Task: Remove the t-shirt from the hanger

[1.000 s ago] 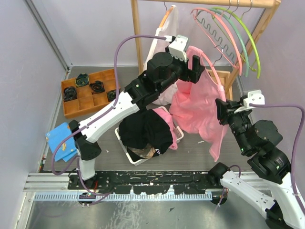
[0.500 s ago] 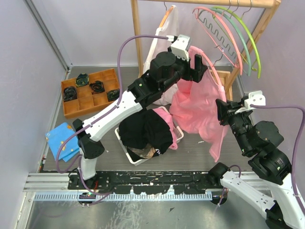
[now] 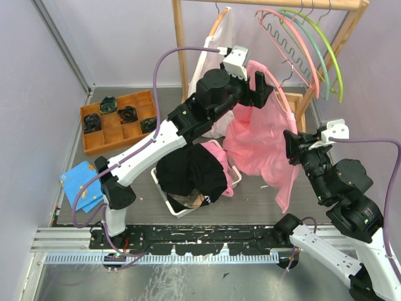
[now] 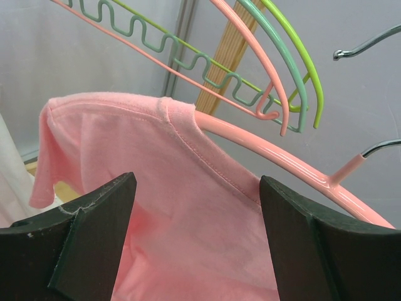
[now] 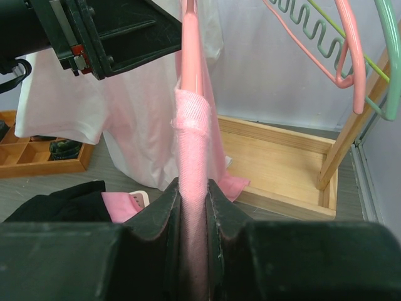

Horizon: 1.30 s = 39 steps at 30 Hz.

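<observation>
A pink t-shirt [image 3: 257, 144] hangs on a pink hanger [image 3: 282, 95] below the wooden rail. My left gripper [image 3: 258, 86] is open at the shirt's upper shoulder. In the left wrist view its jaws stand wide on either side of the t-shirt [image 4: 156, 163], just under the bare hanger arm [image 4: 269, 147], touching nothing that I can see. My right gripper [image 3: 289, 145] is at the shirt's right side. The right wrist view shows the right gripper [image 5: 193, 188] shut on a fold of the t-shirt [image 5: 191, 138], with the hanger arm [image 5: 190, 56] rising out of that fold.
Several empty coloured hangers [image 3: 313, 50] hang on the wooden rack [image 3: 182, 50], and a white garment [image 3: 216, 56] hangs behind my left arm. A white basket [image 3: 164, 195] of black and pink clothes sits below. An orange divided tray [image 3: 116, 122] and a blue cloth [image 3: 81, 185] lie left.
My left gripper has shifted slightly to the right along the shirt's shoulder. The right gripper has kept its hold and has not moved.
</observation>
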{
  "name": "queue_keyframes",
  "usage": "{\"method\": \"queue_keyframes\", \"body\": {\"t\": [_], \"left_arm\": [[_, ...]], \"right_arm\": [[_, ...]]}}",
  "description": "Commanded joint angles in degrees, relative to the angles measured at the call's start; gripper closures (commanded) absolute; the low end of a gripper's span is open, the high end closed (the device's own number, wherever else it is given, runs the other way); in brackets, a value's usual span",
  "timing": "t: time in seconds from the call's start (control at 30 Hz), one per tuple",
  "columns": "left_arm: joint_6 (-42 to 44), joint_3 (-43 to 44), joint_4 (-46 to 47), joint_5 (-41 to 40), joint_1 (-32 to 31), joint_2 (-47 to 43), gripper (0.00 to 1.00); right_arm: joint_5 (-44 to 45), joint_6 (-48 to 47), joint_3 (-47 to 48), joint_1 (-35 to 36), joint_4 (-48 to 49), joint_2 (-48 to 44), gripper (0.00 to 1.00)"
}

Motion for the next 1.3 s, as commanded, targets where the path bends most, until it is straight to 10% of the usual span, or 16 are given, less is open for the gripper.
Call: {"method": "queue_keyframes", "body": {"t": [0.0, 0.6, 1.13, 1.27], "left_arm": [[-0.4, -0.3, 2.7, -0.1, 0.3, -2.8, 0.14], [-0.8, 0.9, 3.8, -0.7, 1.0, -1.6, 0.15], [-1.7, 5.8, 1.0, 0.5, 1.7, 3.4, 0.44], [-1.6, 5.9, 0.8, 0.6, 1.7, 3.3, 0.66]], "right_arm": [[-0.6, -0.9, 1.5, -0.2, 6.4, -0.4, 0.99], [-1.9, -0.6, 2.4, -0.4, 6.3, 0.1, 1.0], [-3.0, -0.9, 3.3, -0.8, 6.1, 0.9, 1.0], [-3.1, -0.9, 3.2, -0.8, 6.4, 1.1, 0.99]]}}
